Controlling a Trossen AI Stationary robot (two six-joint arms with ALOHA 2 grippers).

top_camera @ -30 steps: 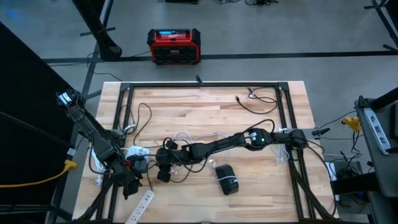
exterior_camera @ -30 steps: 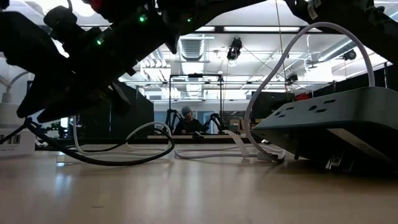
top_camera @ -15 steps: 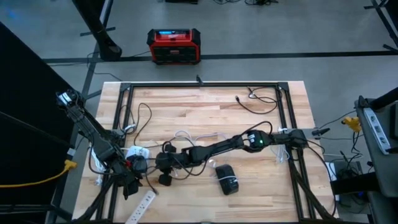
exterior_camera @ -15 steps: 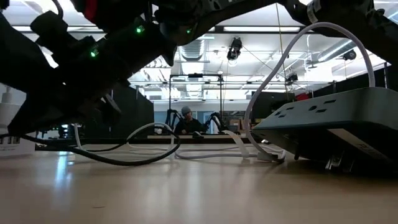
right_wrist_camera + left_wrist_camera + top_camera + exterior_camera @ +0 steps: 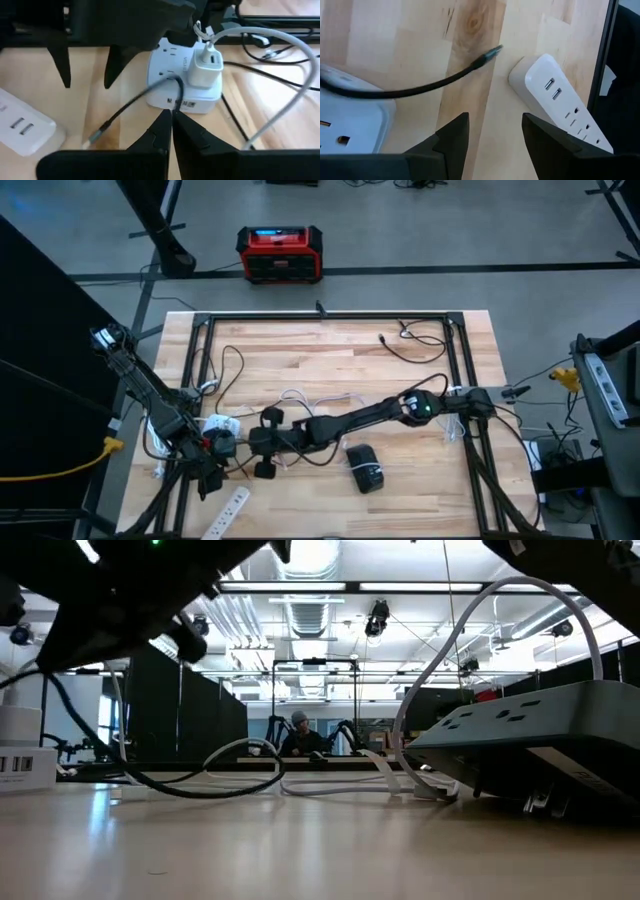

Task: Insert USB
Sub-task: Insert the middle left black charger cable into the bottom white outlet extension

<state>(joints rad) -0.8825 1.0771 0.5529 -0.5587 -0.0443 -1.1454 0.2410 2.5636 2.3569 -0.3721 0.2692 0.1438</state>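
Observation:
My right gripper (image 5: 172, 119) reaches across the table to its left side (image 5: 252, 446) and is shut on a dark USB cable (image 5: 135, 102). The cable's metal plug (image 5: 492, 51) hangs free in the air above the wood. Below and beside it, a white power strip (image 5: 565, 107) with two USB ports (image 5: 552, 89) lies flat on the table. My left gripper (image 5: 495, 135) is open just behind, near the table's left front (image 5: 222, 463), with nothing between its fingers. A white outlet cube (image 5: 192, 82) with a charger plugged in stands close by. My right gripper pinches the dark cable (image 5: 175, 97) between its two fingertips, a short length back from the plug. The fingers slant downward and lie across the cable. The plug end sticks out past the fingers, lifted clear of the table and drooping toward the power strip.
White and black cables (image 5: 300, 405) loop over the middle of the wooden table. A black device (image 5: 365, 470) lies near the front. Black frame rails (image 5: 330, 315) border the table. In the low view a power strip (image 5: 530, 730) sits close at the right.
My right gripper has risen: in the low view its dark bulk has lifted from near the table toward the picture's top, and the black cable now hangs down from it. In the high view it has hardly moved.

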